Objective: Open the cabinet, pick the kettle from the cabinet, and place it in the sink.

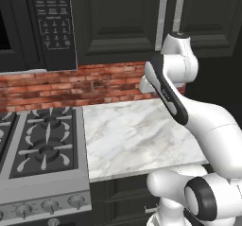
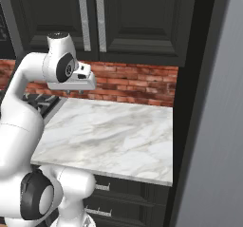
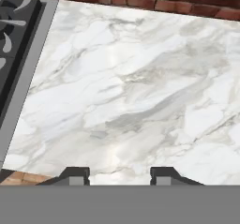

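Black cabinet, both doors shut

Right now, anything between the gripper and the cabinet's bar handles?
No object. In the right base view the gripper hangs over the marble counter; above it come brick backsplash and the shut cabinet doors with their handles.

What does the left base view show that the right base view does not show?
Left base view: the black microwave with its keypad, and the stove's front knobs. Right base view: a tall grey panel at the right edge, and the low drawers with short handles. Both share the closed cabinet with silver bar handles, the brick wall and the marble counter.
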Tool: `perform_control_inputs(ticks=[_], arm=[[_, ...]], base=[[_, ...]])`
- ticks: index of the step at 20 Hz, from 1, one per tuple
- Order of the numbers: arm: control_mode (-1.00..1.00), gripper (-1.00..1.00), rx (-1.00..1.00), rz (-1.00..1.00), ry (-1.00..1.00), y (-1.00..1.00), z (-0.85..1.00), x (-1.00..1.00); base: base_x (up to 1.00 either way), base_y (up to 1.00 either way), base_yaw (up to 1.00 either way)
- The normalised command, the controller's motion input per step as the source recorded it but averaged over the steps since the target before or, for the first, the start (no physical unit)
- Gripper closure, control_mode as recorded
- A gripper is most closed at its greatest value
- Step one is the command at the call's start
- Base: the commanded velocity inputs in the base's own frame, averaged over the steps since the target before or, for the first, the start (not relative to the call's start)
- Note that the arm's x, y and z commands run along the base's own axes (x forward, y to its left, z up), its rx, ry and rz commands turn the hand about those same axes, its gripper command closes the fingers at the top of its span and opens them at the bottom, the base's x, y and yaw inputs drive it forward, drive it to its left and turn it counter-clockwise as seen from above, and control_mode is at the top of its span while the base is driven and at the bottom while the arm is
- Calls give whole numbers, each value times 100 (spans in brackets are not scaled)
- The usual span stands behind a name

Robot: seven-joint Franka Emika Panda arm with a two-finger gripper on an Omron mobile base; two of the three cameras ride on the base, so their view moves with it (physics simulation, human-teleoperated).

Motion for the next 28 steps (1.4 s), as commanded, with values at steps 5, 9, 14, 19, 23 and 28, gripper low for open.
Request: perform_control_inputs(ticks=[5, 9, 14, 19, 23, 28], arm=[[-100, -100, 0, 0, 0, 0, -1, -9], [-100, -100, 0, 0, -20, 0, 0, -27], [-100, -100, -3, 0, -34, 0, 23, -15], [-100, -100, -6, 0, -22, 1, 36, -2], [-100, -100, -2, 0, -8, 0, 40, 1], [-100, -100, 0, 0, 0, 0, 37, 4]], base=[[0, 0, 0], [0, 0, 0], [0, 0, 0], [0, 0, 0], [0, 0, 0], [0, 0, 0]])
